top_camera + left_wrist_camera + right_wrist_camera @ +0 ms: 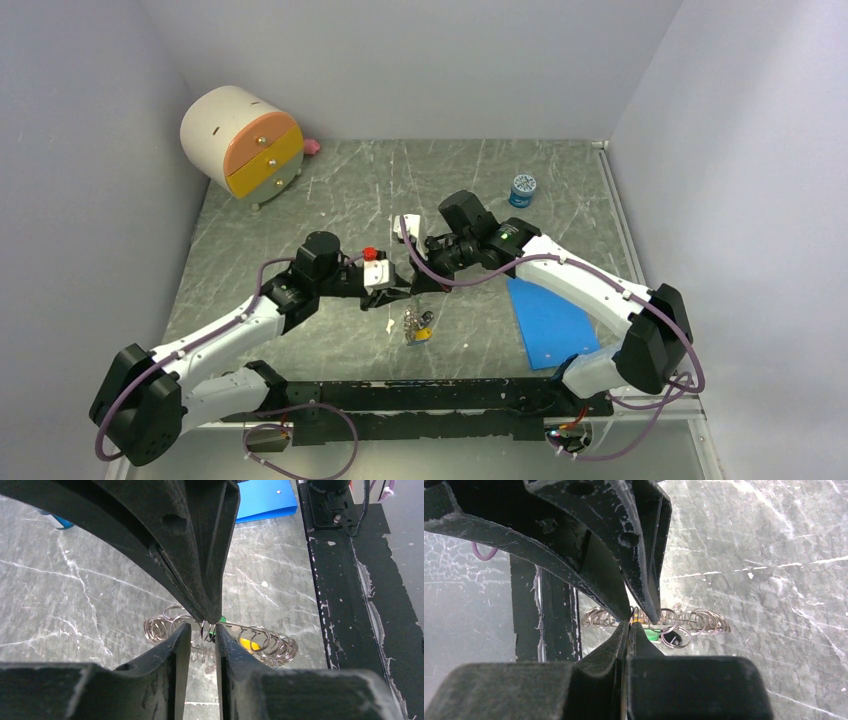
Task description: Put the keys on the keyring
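Observation:
The keyring (pixel 260 630) is a thin silvery hoop strung with many small wire rings, hanging just above the grey table between both grippers; it also shows in the top view (pixel 416 322). Keys hang on it: a green head (pixel 652 636), a yellow head (pixel 249 644) and a black one (pixel 677 640). My right gripper (pixel 629 625) is shut on the hoop's thin wire. My left gripper (pixel 202 629) faces it, jaws narrowly open with a small ring (pixel 208 630) in the gap beside the green head. In the top view the two grippers meet, left (pixel 402 293) and right (pixel 436 284).
A round cream cabinet with orange and yellow drawers (pixel 240 140) stands at the back left, a small pink thing (pixel 312 147) beside it. A small blue jar (pixel 522 189) sits at the back right. A blue sheet (pixel 548 320) lies under the right arm. A black rail (pixel 430 395) runs along the near edge.

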Motion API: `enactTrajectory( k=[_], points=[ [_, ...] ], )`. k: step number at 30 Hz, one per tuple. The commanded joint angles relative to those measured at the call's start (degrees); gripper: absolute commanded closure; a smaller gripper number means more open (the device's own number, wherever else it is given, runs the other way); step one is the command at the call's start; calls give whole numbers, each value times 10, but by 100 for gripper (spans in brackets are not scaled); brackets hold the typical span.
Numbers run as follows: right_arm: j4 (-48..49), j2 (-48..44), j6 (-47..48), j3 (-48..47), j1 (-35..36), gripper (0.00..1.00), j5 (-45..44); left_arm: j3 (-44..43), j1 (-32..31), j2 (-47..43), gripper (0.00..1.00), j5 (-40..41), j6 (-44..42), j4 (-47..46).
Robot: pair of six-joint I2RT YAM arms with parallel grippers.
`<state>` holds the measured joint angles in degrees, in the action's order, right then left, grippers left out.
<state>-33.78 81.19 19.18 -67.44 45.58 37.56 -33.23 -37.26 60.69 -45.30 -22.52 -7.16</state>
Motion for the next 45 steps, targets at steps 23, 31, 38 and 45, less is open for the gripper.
enactTrajectory(
  k=[23, 31, 38, 45],
  points=[
    [376, -152, -173, 166, -110, 49, 149, 83, 49, -36, 97, -16, 233, -334],
    [495, -143, -238, 195, -137, 53, 276, 137, 92, -13, 98, -77, 358, -591],
    [604, -129, -305, 199, -124, 59, 299, 137, 93, 5, 97, -108, 394, -666],
    [574, -110, -278, 183, -99, 67, 281, 136, 92, 9, 98, -108, 400, -681]
  ],
)
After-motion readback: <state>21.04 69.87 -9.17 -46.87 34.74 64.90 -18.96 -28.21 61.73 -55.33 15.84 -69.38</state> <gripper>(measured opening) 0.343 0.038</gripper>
